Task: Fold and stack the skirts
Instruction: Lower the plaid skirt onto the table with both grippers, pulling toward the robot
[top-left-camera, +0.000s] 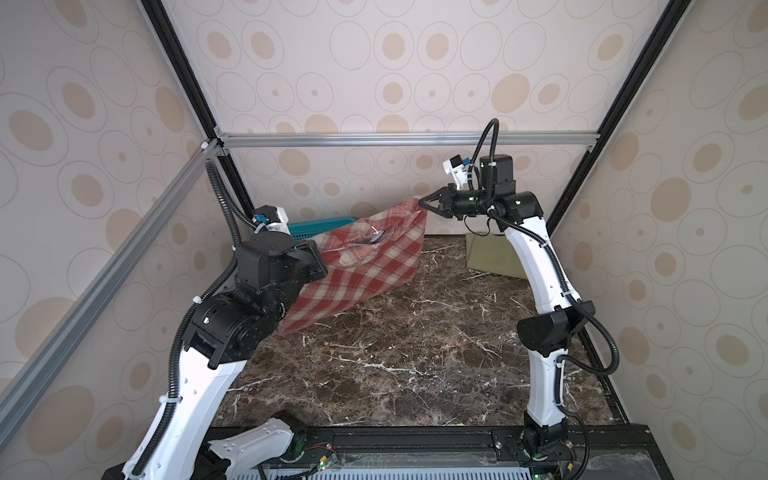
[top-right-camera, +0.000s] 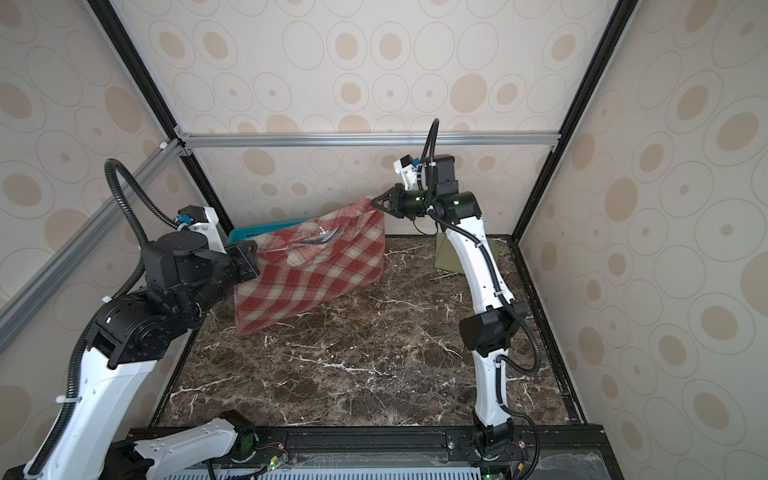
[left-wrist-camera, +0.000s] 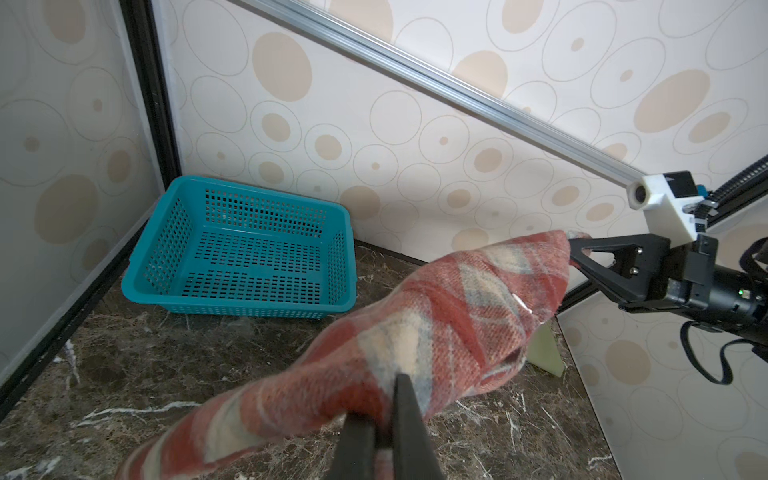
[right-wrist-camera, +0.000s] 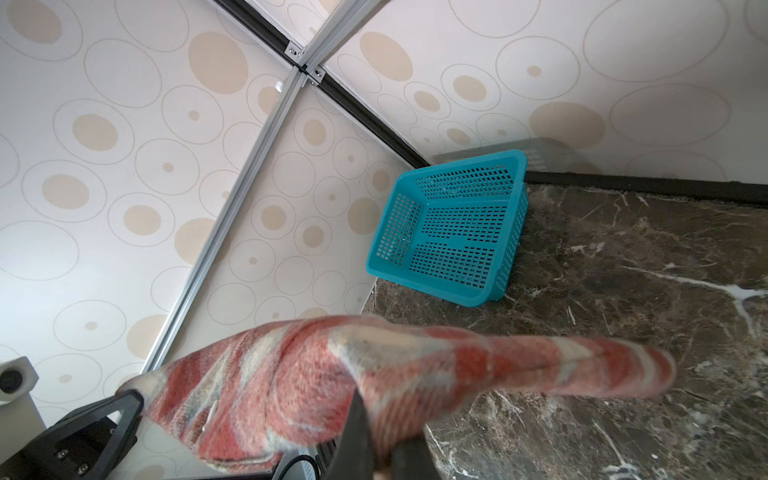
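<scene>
Holding plaid skirt (top-left-camera: 365, 266) aloft for spreading; judged its top edge needed levelling and tension before lowering onto table (top-left-camera: 415, 365) | both top views: right gripper (top-left-camera: 422, 203) stood high at back, left arm lower, skirt slanted between; olive skirt (top-left-camera: 490, 259) lay far right | left wrist: left gripper (left-wrist-camera: 382, 411) clamped on cloth | right wrist: jaws pinched tight on a corner.
</scene>
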